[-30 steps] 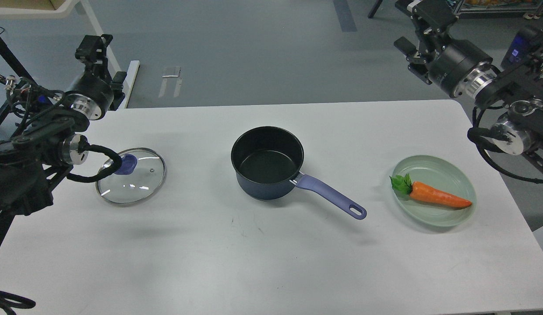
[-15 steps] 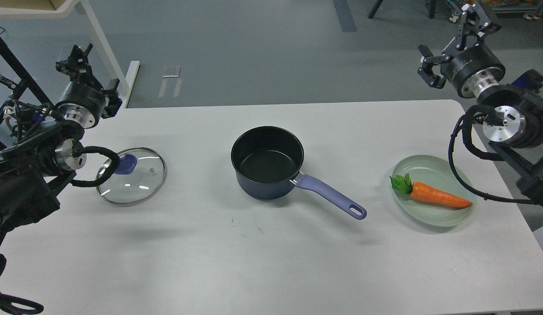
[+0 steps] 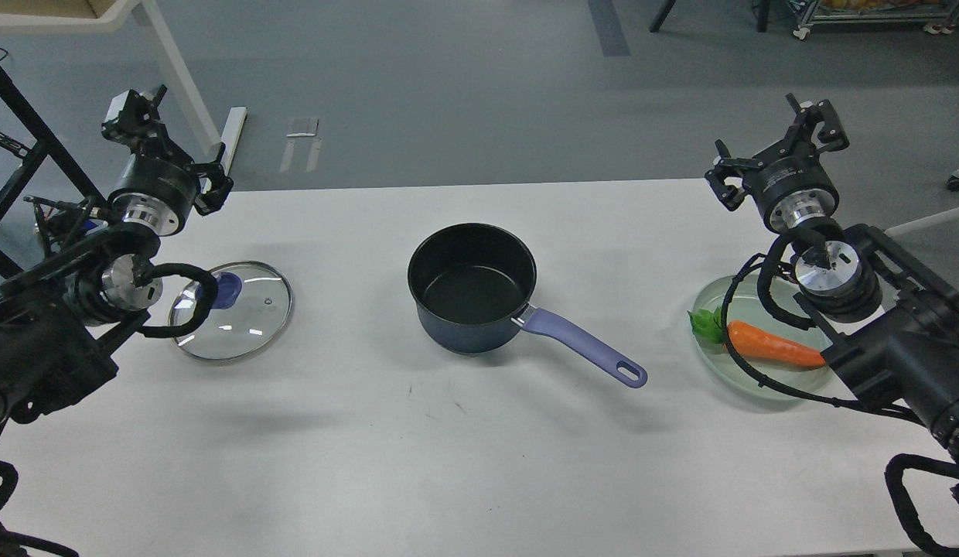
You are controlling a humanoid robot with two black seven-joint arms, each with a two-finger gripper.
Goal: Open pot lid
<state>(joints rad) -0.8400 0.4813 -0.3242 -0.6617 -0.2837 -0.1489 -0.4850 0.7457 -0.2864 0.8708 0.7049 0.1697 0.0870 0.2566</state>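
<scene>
The dark blue pot (image 3: 472, 290) stands uncovered mid-table, its purple handle (image 3: 584, 346) pointing front right. Its glass lid (image 3: 240, 317) with a blue knob (image 3: 226, 288) lies flat on the table to the left, partly behind my left arm's cable. My left gripper (image 3: 170, 143) is raised above the table's far left edge, behind the lid, with its fingers spread and empty. My right gripper (image 3: 773, 151) is raised above the far right edge, fingers spread and empty.
A pale green plate (image 3: 715, 298) with an orange carrot (image 3: 773, 346) sits at the right, partly covered by my right arm and its cable. A white table leg (image 3: 178, 73) and a black frame stand on the floor at the far left.
My right arm has swung down and inward and now hangs over the plate. My left gripper has shifted slightly near the far left edge. Pot and lid have not moved.
</scene>
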